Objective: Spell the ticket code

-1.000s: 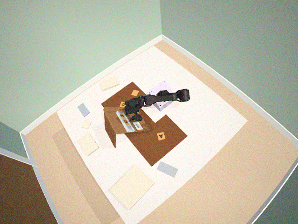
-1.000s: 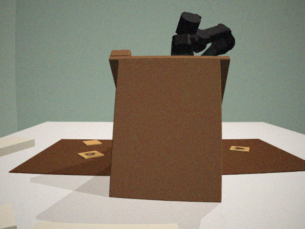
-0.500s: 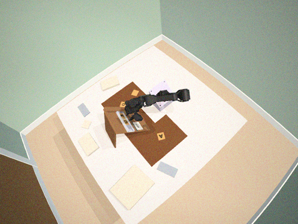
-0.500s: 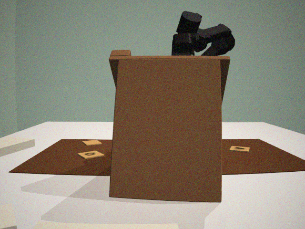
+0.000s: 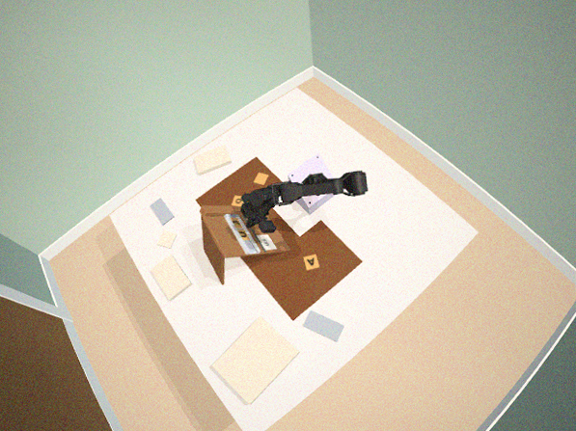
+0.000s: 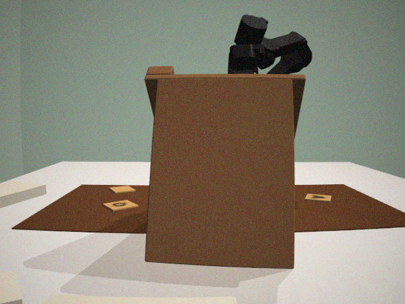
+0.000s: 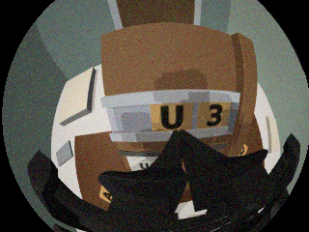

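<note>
Letter rail with two tiles seated, hand closed and unloaded.
The U tile (image 7: pixel 172 117) and 3 tile (image 7: pixel 213 115) are held in the rail (image 5: pixel 232 223) (image 7: pixel 169 96) on the sloped board (image 5: pixel 214 233) (image 6: pixel 220 170) (image 7: pixel 164 58), U left of 3. The fingertips of the hand (image 7: pixel 182 135) are brought together before the rail. The A tile (image 5: pixel 311 262) (image 6: pixel 318 197) (image 7: pixel 105 193) is seen lying on the brown mat (image 5: pixel 287 293) (image 6: pixel 346 212) (image 7: pixel 94 150).

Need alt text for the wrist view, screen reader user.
A letter rail on a brown board holds two tiles, U at left and 3 at right. The black hand, shut and holding nothing, points at the rail from below, partly hiding a white ticket.
</note>
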`<state>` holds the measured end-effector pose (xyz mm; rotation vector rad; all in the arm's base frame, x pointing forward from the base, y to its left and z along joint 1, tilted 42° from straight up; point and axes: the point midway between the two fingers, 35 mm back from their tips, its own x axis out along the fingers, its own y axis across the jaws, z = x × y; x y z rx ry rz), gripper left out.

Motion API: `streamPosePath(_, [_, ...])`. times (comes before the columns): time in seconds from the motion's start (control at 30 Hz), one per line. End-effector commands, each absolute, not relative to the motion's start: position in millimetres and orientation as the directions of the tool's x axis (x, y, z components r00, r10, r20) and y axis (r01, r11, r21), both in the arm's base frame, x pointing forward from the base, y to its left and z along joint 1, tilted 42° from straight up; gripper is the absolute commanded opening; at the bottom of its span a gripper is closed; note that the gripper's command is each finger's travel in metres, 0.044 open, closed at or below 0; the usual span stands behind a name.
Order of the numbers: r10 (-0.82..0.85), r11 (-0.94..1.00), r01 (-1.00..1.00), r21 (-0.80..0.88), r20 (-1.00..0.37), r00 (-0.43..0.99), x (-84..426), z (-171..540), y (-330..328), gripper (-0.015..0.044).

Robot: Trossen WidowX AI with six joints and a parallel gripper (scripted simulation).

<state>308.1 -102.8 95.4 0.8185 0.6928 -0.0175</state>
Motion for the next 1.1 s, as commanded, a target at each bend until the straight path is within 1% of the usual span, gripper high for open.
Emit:
streamPosePath(0.0, [0.243,0.696,0.272,0.665,-0.574,0.782,308.1,95.2,-102.8,0.0000])
streamPosePath(0.1, [0.271,0.699,0.278,0.659,-0.604,0.750,313.1,95.5,-103.5,0.0000])
streamPosePath(0.37, [0.433,0.713,0.286,0.640,-0.723,0.538,333.7,101.7,-101.0,0.0000])
streamPosePath(0.5, [0.514,0.713,0.277,0.644,-0.750,0.417,339.6,108.3,-96.4,0.0000])
streamPosePath(0.67, [0.606,0.703,0.262,0.661,-0.750,0.265,343.6,119.7,-88.7,0.0000])
streamPosePath(0.73, [0.618,0.701,0.260,0.665,-0.747,0.245,344.2,122.2,-86.9,0.0000])
streamPosePath(1.07, [0.618,0.701,0.260,0.665,-0.747,0.245,344.2,122.2,-86.9,0.0000])
